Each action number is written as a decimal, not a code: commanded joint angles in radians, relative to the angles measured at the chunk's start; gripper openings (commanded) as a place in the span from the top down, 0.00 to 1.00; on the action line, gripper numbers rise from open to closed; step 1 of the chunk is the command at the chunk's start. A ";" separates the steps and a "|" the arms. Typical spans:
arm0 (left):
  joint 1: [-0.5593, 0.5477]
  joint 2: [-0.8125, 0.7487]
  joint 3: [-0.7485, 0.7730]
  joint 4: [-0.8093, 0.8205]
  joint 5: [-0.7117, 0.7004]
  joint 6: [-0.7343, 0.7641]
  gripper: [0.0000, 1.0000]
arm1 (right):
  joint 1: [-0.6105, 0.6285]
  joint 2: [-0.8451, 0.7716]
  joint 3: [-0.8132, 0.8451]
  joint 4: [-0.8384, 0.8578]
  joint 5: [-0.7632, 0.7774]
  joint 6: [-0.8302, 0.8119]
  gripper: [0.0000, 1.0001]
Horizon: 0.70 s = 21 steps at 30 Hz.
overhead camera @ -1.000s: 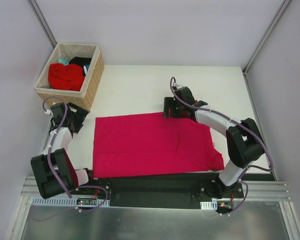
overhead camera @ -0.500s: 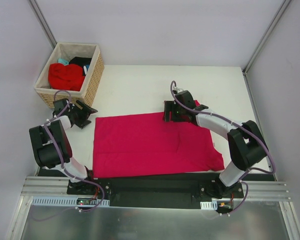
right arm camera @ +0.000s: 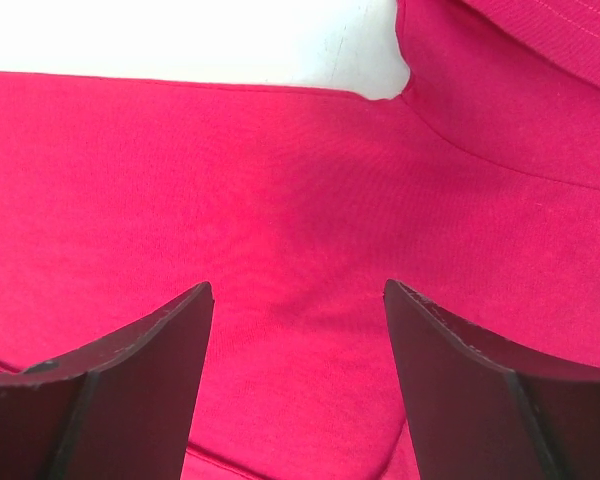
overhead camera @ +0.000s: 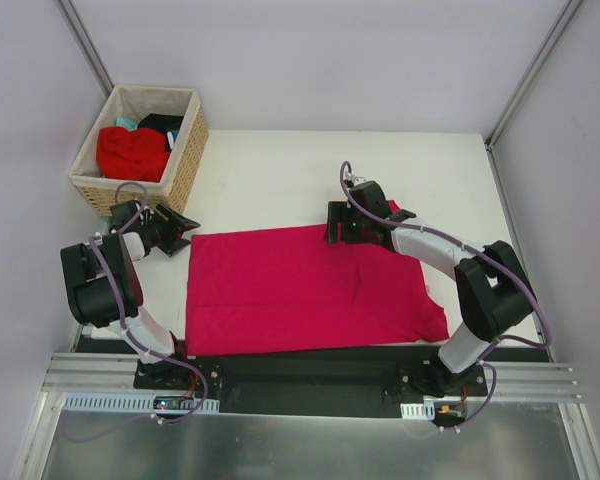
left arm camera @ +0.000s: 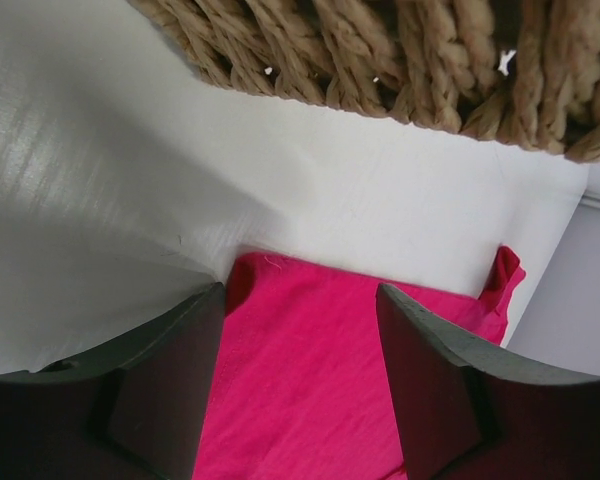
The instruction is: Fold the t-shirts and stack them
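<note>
Top external view shows the white table (overhead camera: 280, 180) as the widest surface, and most of its near half is covered by the large crimson-pink t-shirt (overhead camera: 300, 290). The shirt lies flat, folded into a rough rectangle, with its near edge along the rail where the arms are bolted and a corner trailing out at the near right. At the far left corner of the table stands the wicker basket (overhead camera: 187, 160), close to the spread shirt. It holds a bunched bright red t-shirt (overhead camera: 130, 152), a black t-shirt (overhead camera: 160, 123) behind that, and a sliver of a teal t-shirt (overhead camera: 127, 123) beside the black one. The right gripper (overhead camera: 338, 222) hovers at the far edge of the crimson-pink t-shirt, right of its middle. In the right wrist view its fingers (right arm camera: 130, 390) stand spread over the cloth with nothing pinched between them, and a strip of bare table shows past the shirt's edge. The left gripper (overhead camera: 180, 222) sits between the basket and the far left corner of the crimson-pink t-shirt, just beside both. In the left wrist view its fingers (left arm camera: 160, 380) are apart on either side of that corner, the cloth lies loose between them and is not clamped, and the basket's weave runs close above.
</note>
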 commanded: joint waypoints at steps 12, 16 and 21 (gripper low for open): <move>-0.045 0.056 0.026 -0.093 -0.100 0.027 0.65 | -0.003 -0.042 -0.007 0.010 0.012 0.016 0.27; -0.045 0.051 0.029 -0.113 -0.125 0.030 0.71 | -0.004 -0.039 -0.005 0.010 0.012 0.019 0.27; -0.046 0.025 0.026 -0.130 -0.176 0.030 0.78 | -0.003 -0.045 -0.008 0.007 0.021 0.018 0.27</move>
